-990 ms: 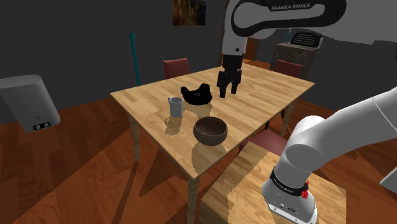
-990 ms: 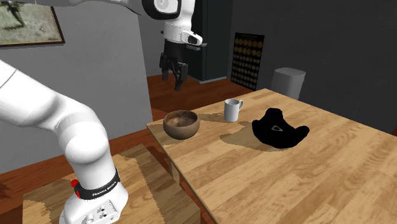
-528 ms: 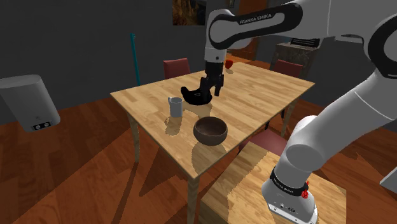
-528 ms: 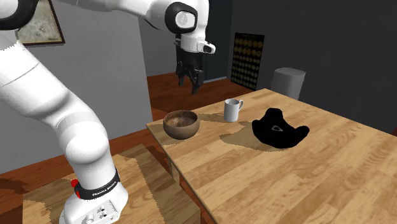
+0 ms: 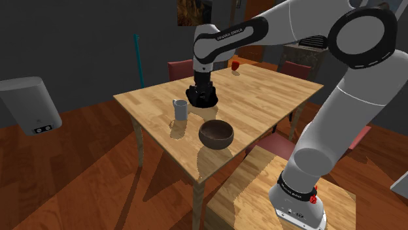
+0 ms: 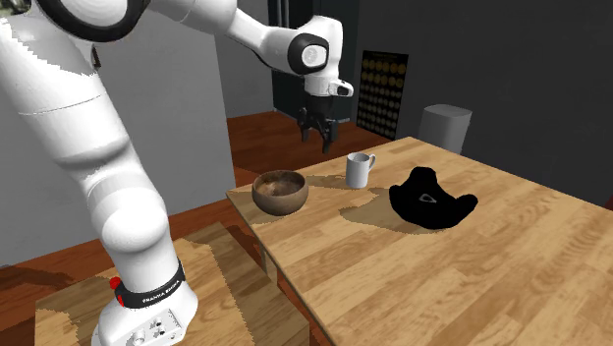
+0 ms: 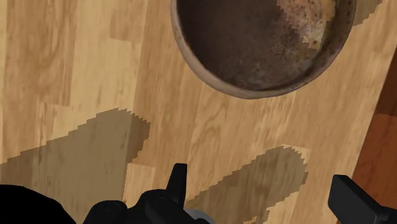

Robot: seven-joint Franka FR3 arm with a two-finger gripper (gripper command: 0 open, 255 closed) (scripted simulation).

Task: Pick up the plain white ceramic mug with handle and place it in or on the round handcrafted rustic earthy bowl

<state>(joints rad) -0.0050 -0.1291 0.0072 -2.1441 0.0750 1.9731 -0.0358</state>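
A plain white mug (image 5: 180, 109) with a handle stands upright on the wooden table (image 5: 261, 98); it also shows in the second exterior view as mug (image 6: 360, 169). The round brown rustic bowl (image 5: 216, 134) sits near the table's front edge, a short way from the mug, and appears as bowl (image 6: 280, 191) and as bowl (image 7: 264, 44). My black gripper (image 6: 317, 135) hangs above the table beside the mug, touching nothing. In the shoulder view the gripper (image 5: 199, 91) overlaps a black object behind it. In the wrist view the gripper (image 7: 264, 191) is open, with bare wood between its fingers (image 7: 179, 181).
A black lumpy object (image 6: 430, 200) lies on the table past the mug. Red chairs (image 5: 181, 68) stand at the far side. A small red thing (image 5: 235, 65) sits at the table's far edge. A grey bin (image 5: 31, 104) stands on the floor at the shoulder view's left.
The arm has swung toward the shoulder view's left and come lower, from over the table's near edge by the bowl to beside the mug. Mug and bowl have not moved.
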